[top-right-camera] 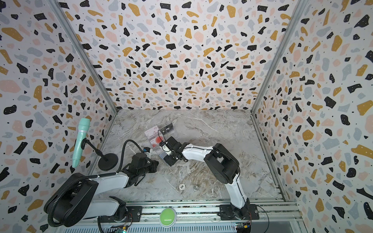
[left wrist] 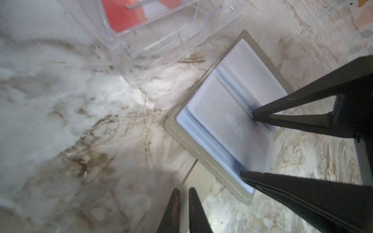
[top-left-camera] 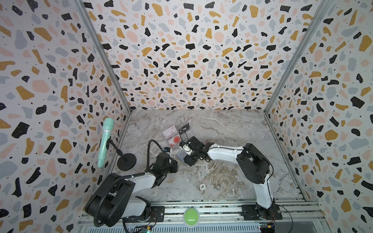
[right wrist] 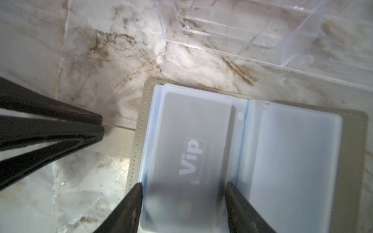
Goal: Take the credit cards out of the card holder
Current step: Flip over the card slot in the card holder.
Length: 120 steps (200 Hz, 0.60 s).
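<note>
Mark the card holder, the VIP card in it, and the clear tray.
card holder [right wrist: 298,161]: right wrist view, empty sleeve.
sleeved VIP card [right wrist: 191,161]: right wrist view, lettering.
clear tray [right wrist: 232,34]: right wrist view, bare compartment.

- Mint-green microphone on black stand, left side.
- White chip beside small metal disc.
- Green button on front rail.
- Clear plastic tray on marble tabletop.

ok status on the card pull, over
Left gripper shut, tips on strap of holder. Right gripper open, astride VIP card. Card inside, not yet out. Tray beside holder, apart.
</note>
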Motion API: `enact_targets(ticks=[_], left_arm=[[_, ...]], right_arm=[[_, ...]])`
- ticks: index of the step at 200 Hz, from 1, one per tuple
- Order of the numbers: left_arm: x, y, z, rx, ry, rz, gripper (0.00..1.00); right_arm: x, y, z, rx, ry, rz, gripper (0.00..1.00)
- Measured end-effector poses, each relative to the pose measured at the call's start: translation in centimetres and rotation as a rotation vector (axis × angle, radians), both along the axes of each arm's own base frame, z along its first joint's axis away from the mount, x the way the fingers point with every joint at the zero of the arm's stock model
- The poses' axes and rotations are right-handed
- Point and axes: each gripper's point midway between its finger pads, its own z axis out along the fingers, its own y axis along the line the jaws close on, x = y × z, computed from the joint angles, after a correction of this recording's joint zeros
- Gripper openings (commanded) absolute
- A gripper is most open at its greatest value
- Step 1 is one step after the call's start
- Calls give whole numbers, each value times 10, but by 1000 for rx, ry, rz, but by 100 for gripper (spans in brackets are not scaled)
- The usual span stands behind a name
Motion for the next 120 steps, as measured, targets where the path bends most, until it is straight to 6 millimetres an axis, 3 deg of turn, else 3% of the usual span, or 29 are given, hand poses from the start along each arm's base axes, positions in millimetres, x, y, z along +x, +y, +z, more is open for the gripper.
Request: enact_targets(ticks=[34,72,120], left_arm=[[0,0,0,-1,0,-1,13],[0,-1,0,-4,1,-5,13],[1,-2,0,-7,-1,-6,13]], right_arm=[[0,0,0,2,3,2,60],[-1,0,3,17,12,16,67],[0,1,18,55,3,25,68]])
